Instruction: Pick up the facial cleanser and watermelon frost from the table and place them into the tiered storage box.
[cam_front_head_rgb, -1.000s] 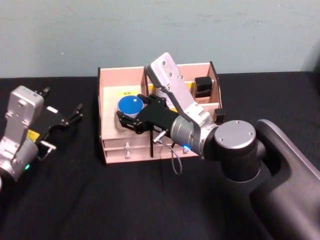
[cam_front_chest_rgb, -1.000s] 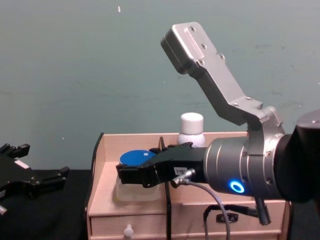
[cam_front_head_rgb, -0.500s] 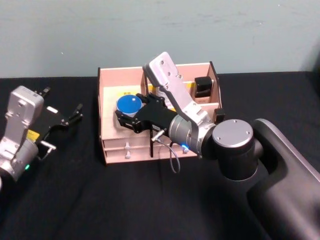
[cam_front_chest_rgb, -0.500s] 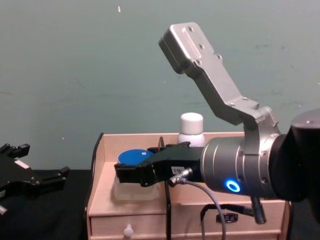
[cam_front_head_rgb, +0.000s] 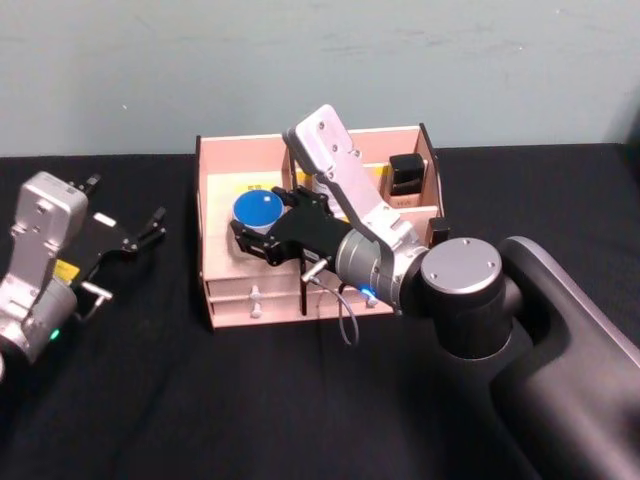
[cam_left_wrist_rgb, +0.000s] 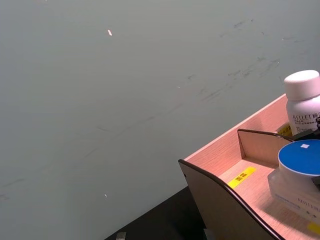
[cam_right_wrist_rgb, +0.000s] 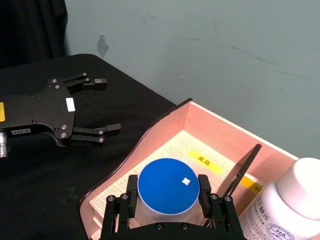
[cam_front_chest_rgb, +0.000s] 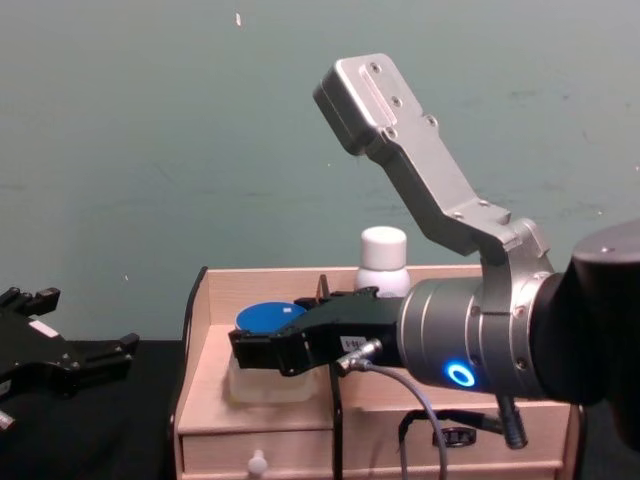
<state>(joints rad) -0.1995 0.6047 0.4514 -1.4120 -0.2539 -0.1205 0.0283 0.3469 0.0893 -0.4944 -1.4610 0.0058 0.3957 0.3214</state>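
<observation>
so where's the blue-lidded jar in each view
Head view: blue-lidded jar in the tiered storage box's left compartment, right gripper around it.
Left wrist view: at the right edge.
Right wrist view: bottom centre, between the fingers.
Chest view: left of centre.
Shared landmark: the white bottle beside it.

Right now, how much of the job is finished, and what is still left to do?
Already done: a white bottle stands in the tiered storage box. In hand: the right gripper is opening around the blue-lidded jar, inside the box's left compartment. Left: finishing opening the fingers and pulling away. The left gripper is held open above the table.
</observation>
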